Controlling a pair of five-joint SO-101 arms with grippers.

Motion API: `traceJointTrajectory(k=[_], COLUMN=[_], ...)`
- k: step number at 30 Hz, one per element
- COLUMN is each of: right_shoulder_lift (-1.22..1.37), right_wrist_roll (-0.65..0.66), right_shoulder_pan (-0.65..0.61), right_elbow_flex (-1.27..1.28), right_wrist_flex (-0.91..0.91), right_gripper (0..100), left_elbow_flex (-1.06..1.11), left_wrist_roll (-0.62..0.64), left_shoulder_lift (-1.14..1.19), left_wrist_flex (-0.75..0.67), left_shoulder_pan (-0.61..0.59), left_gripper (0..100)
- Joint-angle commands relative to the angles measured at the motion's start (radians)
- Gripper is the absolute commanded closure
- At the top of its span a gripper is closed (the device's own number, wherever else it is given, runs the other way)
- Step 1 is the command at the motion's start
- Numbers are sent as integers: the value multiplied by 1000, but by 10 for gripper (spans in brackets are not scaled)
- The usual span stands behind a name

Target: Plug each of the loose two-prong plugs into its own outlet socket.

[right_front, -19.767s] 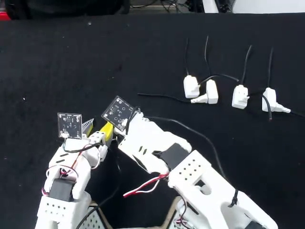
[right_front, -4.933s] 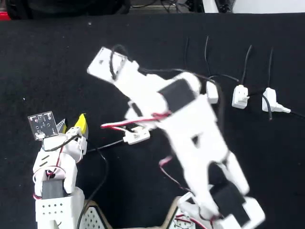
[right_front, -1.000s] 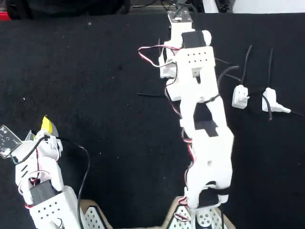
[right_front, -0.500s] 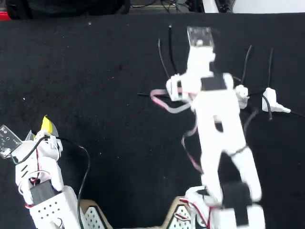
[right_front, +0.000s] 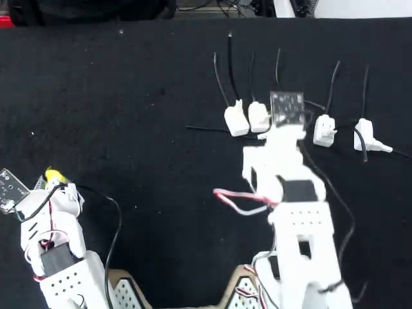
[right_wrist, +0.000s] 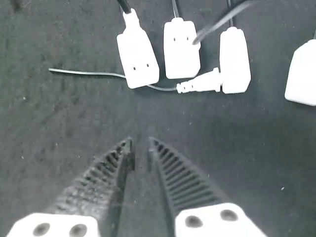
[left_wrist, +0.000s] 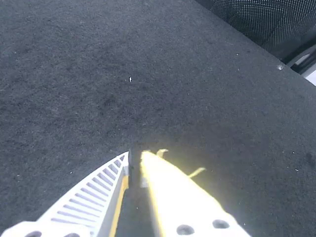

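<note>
Several white outlet blocks lie in a row at the back right of the black table (right_front: 129, 96). In the right wrist view I see one block (right_wrist: 138, 55) with two slots, a second (right_wrist: 181, 48) beside it, and a third (right_wrist: 234, 59) with a white two-prong plug (right_wrist: 200, 87) at its near end. My right gripper (right_wrist: 140, 148) hovers just short of them, slightly open and empty. From above, its wrist covers the third block, beside two blocks (right_front: 235, 120) (right_front: 259, 117). My left gripper (left_wrist: 137, 157) is shut on nothing at the front left (right_front: 53, 175).
Two more outlet blocks (right_front: 324, 131) (right_front: 365, 135) lie at the far right, the last with a plug (right_front: 380, 147) sticking out sideways. Black cords run from the blocks toward the table's back edge. A thin wire (right_wrist: 89, 74) trails left from the plug.
My right arm has pulled back from the far edge toward the front, uncovering two blocks at the left of the row. The left gripper's yellow finger has closed.
</note>
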Motion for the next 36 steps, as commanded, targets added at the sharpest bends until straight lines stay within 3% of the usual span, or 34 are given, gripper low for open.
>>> traceJointTrajectory(k=[1, 8, 12, 14, 17, 21, 29, 36], right_shoulder_lift=[-134, -386, -582, -688, -837, -1000, -957, -957], right_wrist_roll=[11, 55, 58, 64, 72, 91, -40, -41], right_shoulder_pan=[12, -83, -101, -107, -124, -170, -183, -178], right_elbow_flex=[97, 328, 478, 545, 601, 587, 595, 595], right_wrist_flex=[-71, -15, -11, 2, 94, 338, 423, 439], right_gripper=[921, 924, 924, 924, 922, 923, 922, 923], left_elbow_flex=[-110, -180, -122, -120, -116, -56, -35, 42], left_wrist_roll=[-11, -307, -417, -419, -325, -232, -222, -152], left_shoulder_lift=[-8, -8, -8, -9, -9, -9, -9, -3], left_wrist_flex=[9, 219, 305, 359, 427, 439, 385, 394], left_shoulder_pan=[45, 374, 421, 426, 424, 415, 426, 417], left_gripper=[970, 967, 967, 969, 970, 970, 970, 970])
